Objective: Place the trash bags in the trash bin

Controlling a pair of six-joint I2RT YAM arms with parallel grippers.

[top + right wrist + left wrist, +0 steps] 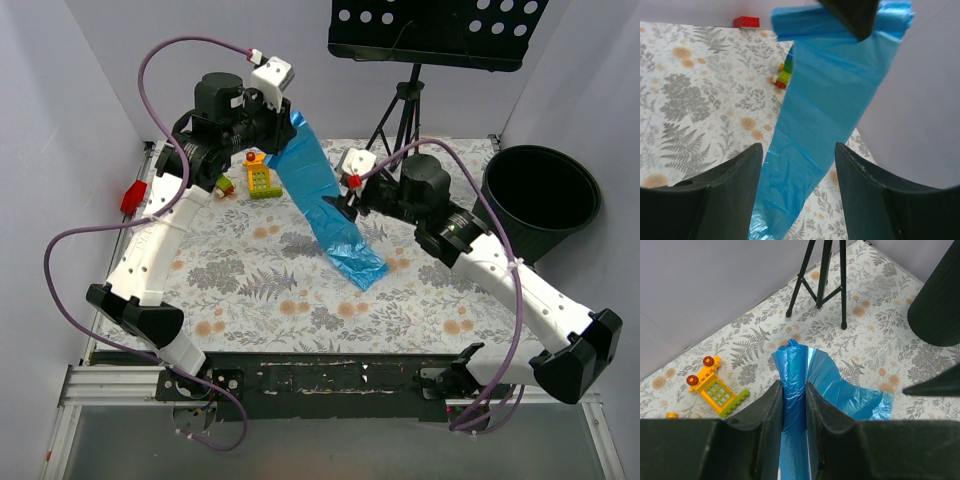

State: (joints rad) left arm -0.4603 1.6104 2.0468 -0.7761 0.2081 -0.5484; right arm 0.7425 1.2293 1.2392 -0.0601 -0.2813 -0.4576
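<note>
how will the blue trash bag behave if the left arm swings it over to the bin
Probably floppy: the trash bag hangs limp from the left gripper, its tail lying on the table. Likely very light, so it may sway and drag. The thin film looks slick, so the bunched top could slip.

Bright-blue trash bag [320, 200], black trash bin [555, 245], grey-and-orange floral tablecloth [260, 290], yellow toy block [261, 180], black perforated music stand [430, 35]

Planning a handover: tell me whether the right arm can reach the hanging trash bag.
Probably yes: the right claw is open, the trash bag hangs just ahead of it, nothing between; the left claw pinches the top.
</note>
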